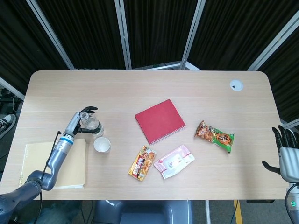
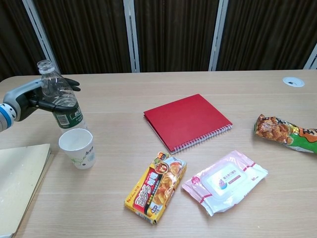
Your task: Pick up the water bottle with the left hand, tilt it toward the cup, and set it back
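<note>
I see the paper cup (image 2: 77, 148) standing upright just in front of the water bottle (image 2: 61, 104); its inside looks plain white, and I cannot tell whether any liquid is in it. The bottle is uncapped, and I cannot make out a water level through the clear plastic. My left hand (image 2: 35, 96) grips the bottle around its upper body, fingers wrapped from behind, one dark finger sticking out past it. The bottle's base is hidden behind the cup in the chest view, so I cannot tell if it touches the table (image 1: 140, 84). It sits at the table's left side, nearly upright, leaning slightly, with a green label low on its body. My right hand (image 1: 285, 154) shows only in the head view at the right edge, off the table, fingers spread and holding nothing.
</note>
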Available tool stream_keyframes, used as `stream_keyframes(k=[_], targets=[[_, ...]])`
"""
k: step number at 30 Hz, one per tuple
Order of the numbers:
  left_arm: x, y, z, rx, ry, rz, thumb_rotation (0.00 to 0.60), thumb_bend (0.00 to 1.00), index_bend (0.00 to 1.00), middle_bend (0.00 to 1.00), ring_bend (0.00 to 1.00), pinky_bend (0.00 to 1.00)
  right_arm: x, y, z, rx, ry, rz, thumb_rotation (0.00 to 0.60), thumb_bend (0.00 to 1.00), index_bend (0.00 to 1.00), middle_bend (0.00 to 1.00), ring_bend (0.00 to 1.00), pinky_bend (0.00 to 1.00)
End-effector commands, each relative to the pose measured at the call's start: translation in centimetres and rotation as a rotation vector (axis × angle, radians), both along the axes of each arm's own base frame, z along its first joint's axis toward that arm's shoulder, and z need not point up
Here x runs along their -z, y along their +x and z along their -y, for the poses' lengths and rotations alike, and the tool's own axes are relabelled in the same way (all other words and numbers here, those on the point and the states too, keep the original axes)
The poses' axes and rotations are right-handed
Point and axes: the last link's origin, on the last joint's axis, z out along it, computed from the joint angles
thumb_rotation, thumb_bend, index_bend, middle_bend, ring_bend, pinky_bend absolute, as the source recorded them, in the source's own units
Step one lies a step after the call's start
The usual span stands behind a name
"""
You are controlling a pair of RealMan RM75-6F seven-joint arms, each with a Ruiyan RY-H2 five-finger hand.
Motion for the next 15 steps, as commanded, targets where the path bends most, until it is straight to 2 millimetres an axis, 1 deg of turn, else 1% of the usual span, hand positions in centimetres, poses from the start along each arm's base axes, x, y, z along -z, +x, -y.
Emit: stream_keyframes(k=[1,5,7,10,15], targets=[[-0.2,-0.1,0.1,0.001,-0.006,0.001,0.600,0.09,0.15,0.10,0.10,0.18,0.0,0.0,0.0,-0.001,0.000,0.000,0.600,0.00,0.00,0.00,0.00,0.00],[-1.1,-0.5,0.2,0.003,-0.019,-0.003,0.600,0.06,0.05,0.02,0.02,0.10,0.0,0.2,-0.1,-0.008,0.003,0.001,0.600,0.00,0.00,0.00,0.00,0.00],[-1.7,-0.7,0.4,0.011,-0.037,-0.017,0.600,0.05,0.01,0.00,0.00,0.06,0.0,0.4,-0.2,-0.015,0.003,0.002,0.600,0.00,0.00,0.00,0.00,0.00],[-3.1,-1.2,0.9,0.030,-0.078,-0.060,0.600,0.02,0.00,0.00,0.00,0.01,-0.1,0.5,-0.4,-0.020,-0.001,-0.002,0.600,0.00,0.00,0.00,0.00,0.00],[-6.2,-1.6,2.0,0.067,-0.101,-0.145,0.600,0.00,0.00,0.00,0.00,0.00,-0.3,0.7,-0.7,-0.025,-0.009,-0.008,0.600,0.00,0.00,0.00,0.00,0.00]])
